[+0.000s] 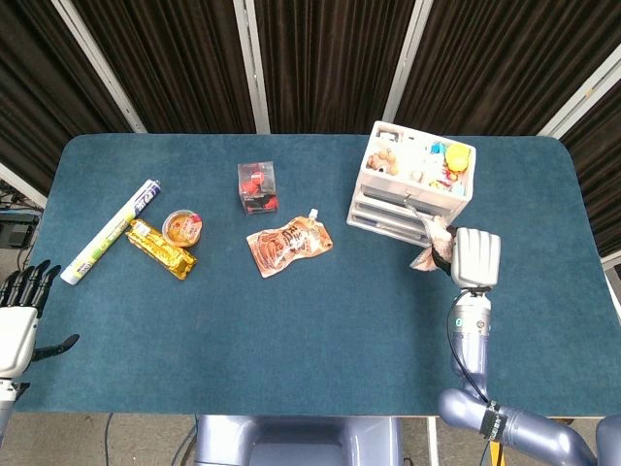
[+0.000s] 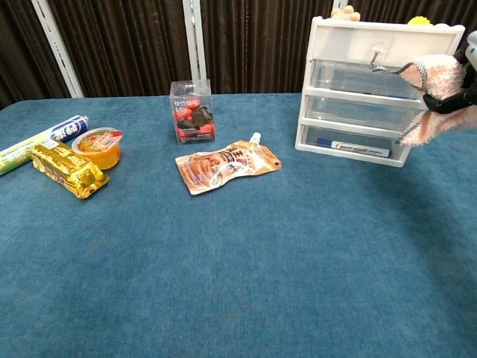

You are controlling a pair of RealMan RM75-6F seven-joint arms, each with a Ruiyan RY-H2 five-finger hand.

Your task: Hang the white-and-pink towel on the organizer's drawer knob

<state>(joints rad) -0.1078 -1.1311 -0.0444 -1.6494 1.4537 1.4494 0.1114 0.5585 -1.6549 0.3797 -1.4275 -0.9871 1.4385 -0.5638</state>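
— So, where is the white-and-pink towel [image 2: 441,98] at this moment?

— It sits bunched in the right hand [image 1: 474,256], whose dark fingers [image 2: 451,102] wrap across the fluffy pink cloth. A grey loop [image 2: 387,68] runs from the towel away from the fingers to the knob [image 2: 375,52] on the top drawer of the white organizer [image 1: 414,187]; whether the loop is over the knob or only touching it cannot be told.

— And the organizer itself?

— It stands on the blue worktop [image 1: 320,320] just beyond the right fingers, with small colourful items in its top tray and a pen showing through its lowest drawer.

— What about the other hand?

— The left hand [image 1: 17,318] hangs at the worktop's near left edge, far from the towel, its black fingers [image 1: 27,281] spread apart and holding nothing.

— Anything else lying around?

— Well off to the left of the right fingers lie a brown spouted pouch [image 2: 226,165], a clear box with red contents [image 2: 191,111], an orange jelly cup [image 2: 99,146], a gold-wrapped bar [image 2: 68,171] and a long white-and-green tube [image 1: 111,231].
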